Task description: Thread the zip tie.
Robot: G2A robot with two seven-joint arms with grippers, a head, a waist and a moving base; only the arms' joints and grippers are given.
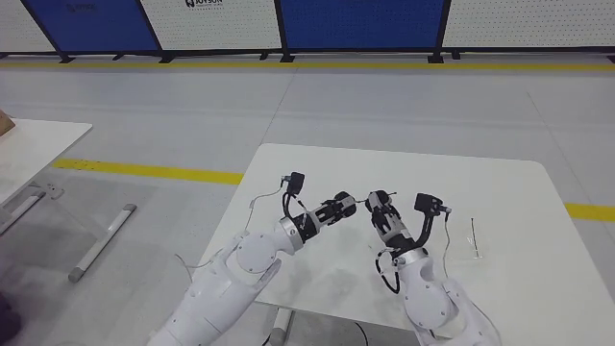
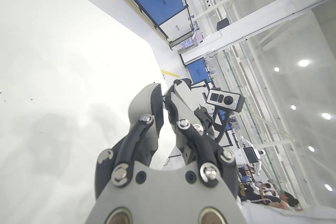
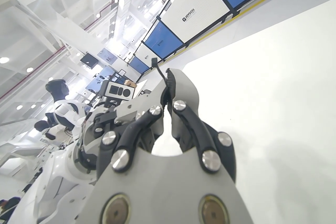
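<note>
Hovering above the near half of the white table [image 1: 538, 269], our right gripper [image 3: 167, 87] is pinched tight on the black zip tie [image 3: 157, 68], whose end pokes beyond the tips. Our left gripper [image 2: 164, 95] faces it, just beside; we cannot tell its grip. Beyond stand blue and white panels [image 1: 365, 0].

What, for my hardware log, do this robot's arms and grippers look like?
The left arm and right arm have white shells, black joints and thin dark cables. The left gripper and right gripper have grey bodies, black link bars and silver screws; the right one's curved grey fingers carry black ribbed pads.
</note>
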